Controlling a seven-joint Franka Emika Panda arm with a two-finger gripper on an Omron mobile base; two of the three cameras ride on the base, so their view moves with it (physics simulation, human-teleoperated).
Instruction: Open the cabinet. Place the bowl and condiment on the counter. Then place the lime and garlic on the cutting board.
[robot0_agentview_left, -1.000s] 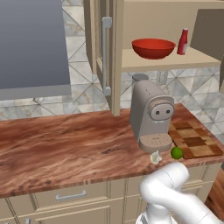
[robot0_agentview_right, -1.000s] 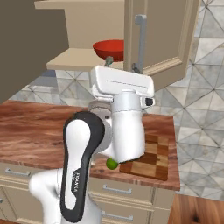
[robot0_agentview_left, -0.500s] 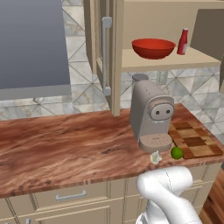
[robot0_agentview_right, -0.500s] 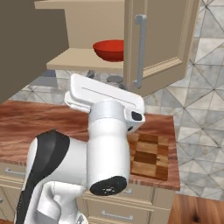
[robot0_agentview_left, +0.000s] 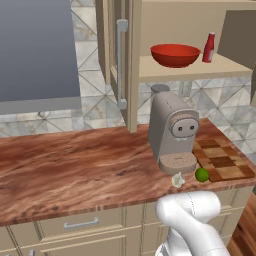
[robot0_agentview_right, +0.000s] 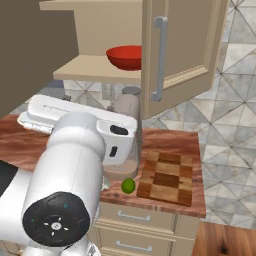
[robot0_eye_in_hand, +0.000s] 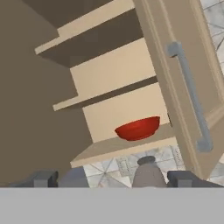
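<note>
My tool (robot0_eye_in_hand: 112, 180) is spread wide, nothing between the tips, aimed up at the open tall beige wooden wall cabinet (robot0_eye_in_hand: 175, 65). Both cabinet doors are swung out; the long silver bar handle (robot0_eye_in_hand: 190, 94) sits to the right in the hand view.

Wide glossy red round bowl (robot0_agentview_left: 175, 54) sits on the lower cabinet shelf (robot0_agentview_left: 195, 70), about the middle. Small slim red bottle with white cap (robot0_agentview_left: 209, 47) stands upright on the same shelf, just right of the bowl, apart from it.

Below the shelf, on the reddish-brown wood-grain table (robot0_agentview_left: 75, 170), stands a grey-brown pod coffee machine (robot0_agentview_left: 172, 135). Right of it lies the checkered light-and-dark wooden cutting board (robot0_agentview_left: 222, 160), flat, near the table's right end.

Small round bright green lime (robot0_agentview_left: 201, 174) is on the table at the board's front-left corner, touching or just beside its edge, not on the board. Small lumpy whitish garlic bulb (robot0_agentview_left: 178, 180) is just left of the lime, in front of the coffee machine's base, also on the table near the front edge.

In the right base view, the lime (robot0_agentview_right: 128, 185) is just beside the board's (robot0_agentview_right: 167, 177) near corner; my arm partly covers the garlic there.

Beige drawers (robot0_agentview_left: 80, 225) with short horizontal handles run under the table.
</note>
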